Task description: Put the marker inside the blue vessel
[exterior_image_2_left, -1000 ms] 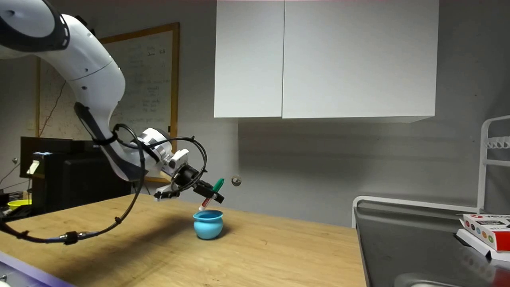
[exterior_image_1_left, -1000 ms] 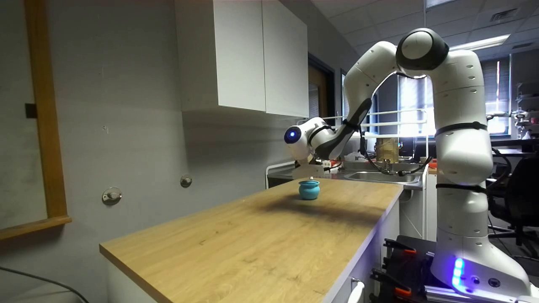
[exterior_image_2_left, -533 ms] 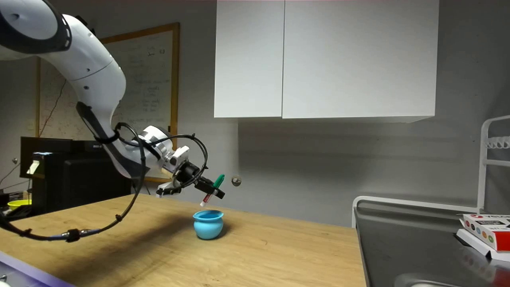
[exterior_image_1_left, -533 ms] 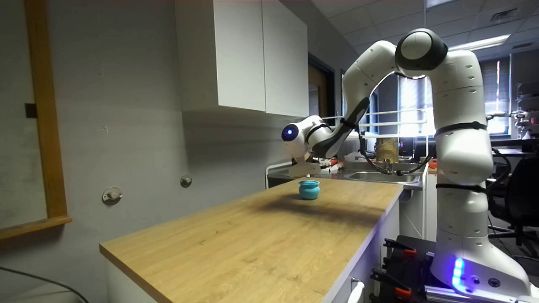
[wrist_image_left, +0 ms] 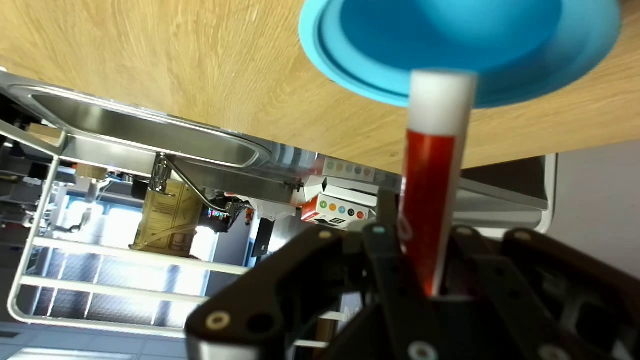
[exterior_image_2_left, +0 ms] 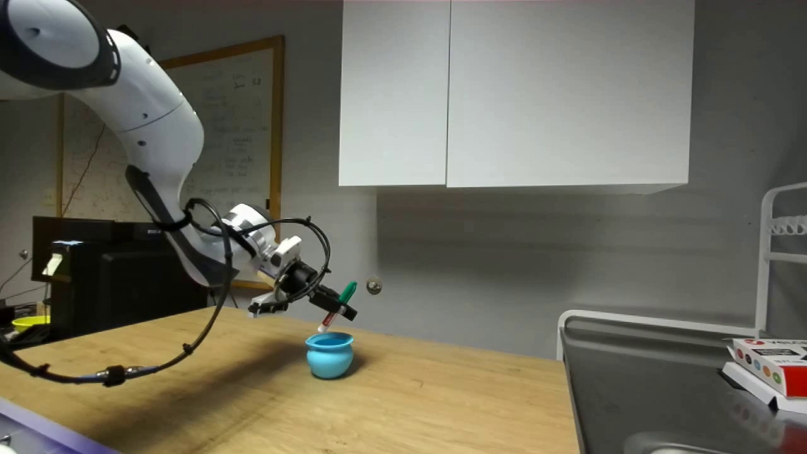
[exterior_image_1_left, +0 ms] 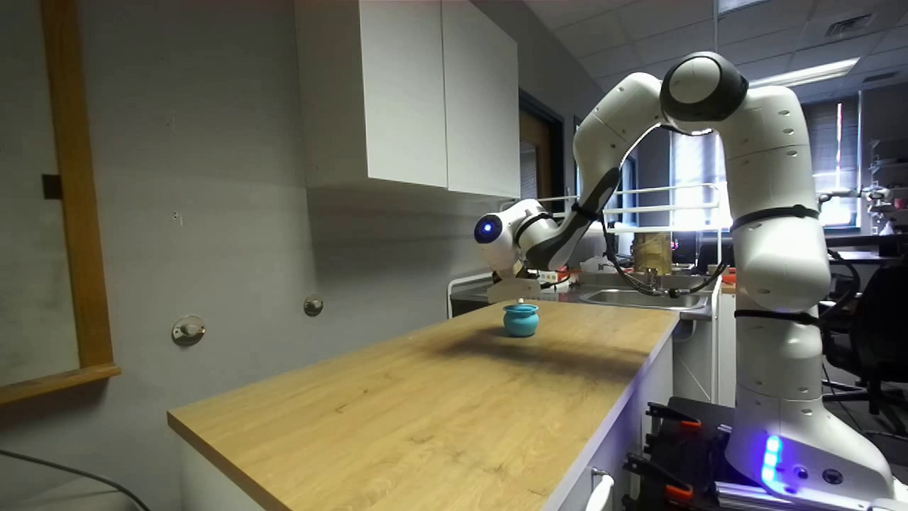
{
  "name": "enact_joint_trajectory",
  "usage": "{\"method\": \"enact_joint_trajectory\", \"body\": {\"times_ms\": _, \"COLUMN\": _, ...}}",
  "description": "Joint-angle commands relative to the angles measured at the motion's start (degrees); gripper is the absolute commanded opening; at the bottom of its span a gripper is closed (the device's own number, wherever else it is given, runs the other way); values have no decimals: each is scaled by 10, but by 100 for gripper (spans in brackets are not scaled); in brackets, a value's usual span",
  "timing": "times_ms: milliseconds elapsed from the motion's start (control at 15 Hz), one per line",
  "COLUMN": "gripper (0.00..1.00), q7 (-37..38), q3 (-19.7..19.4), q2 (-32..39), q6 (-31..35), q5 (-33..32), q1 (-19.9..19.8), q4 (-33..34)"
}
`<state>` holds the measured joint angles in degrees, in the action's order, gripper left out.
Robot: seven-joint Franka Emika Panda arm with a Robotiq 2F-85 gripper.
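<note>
Slightly lower now, the gripper point(exterior_image_2_left: 344, 309) clamps the red-labelled marker point(wrist_image_left: 433, 185), twelve o'clock of the turquoise pot point(exterior_image_2_left: 330, 362) in both exterior views; insertion remains.

White-and-red box point(exterior_image_2_left: 772, 367): "VELC…" legible, other print too small.

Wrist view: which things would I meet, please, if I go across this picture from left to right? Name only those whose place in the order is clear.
Yellowish-brown object → white-and-red box → marker → grey wall.
</note>
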<state>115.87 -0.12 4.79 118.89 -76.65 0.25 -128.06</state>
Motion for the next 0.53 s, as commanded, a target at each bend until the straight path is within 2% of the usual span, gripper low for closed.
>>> {"method": "enact_joint_trajectory", "body": {"times_ms": 0, "gripper": 2, "q7": 9, "q3": 1, "q2": 27, "q6": -2, "q5": -7, "q1": 0, "q4": 16}}
{"method": "enact_joint_trajectory", "body": {"times_ms": 133, "gripper": 2, "q7": 8, "q3": 1, "q2": 34, "q6": -1, "q5": -4, "q1": 0, "q4": 20}}
{"method": "enact_joint_trajectory", "body": {"times_ms": 200, "gripper": 33, "q7": 8, "q3": 1, "q2": 36, "q6": 0, "q5": -4, "q1": 0, "q4": 21}}
{"method": "enact_joint_trajectory", "body": {"times_ms": 267, "gripper": 34, "q7": 8, "q3": 1, "q2": 38, "q6": -1, "q5": -3, "q1": 0, "q4": 23}}
{"method": "enact_joint_trajectory", "body": {"times_ms": 467, "gripper": 54, "q7": 10, "q3": 0, "q2": 39, "q6": 0, "q5": -4, "q1": -1, "q4": 26}}
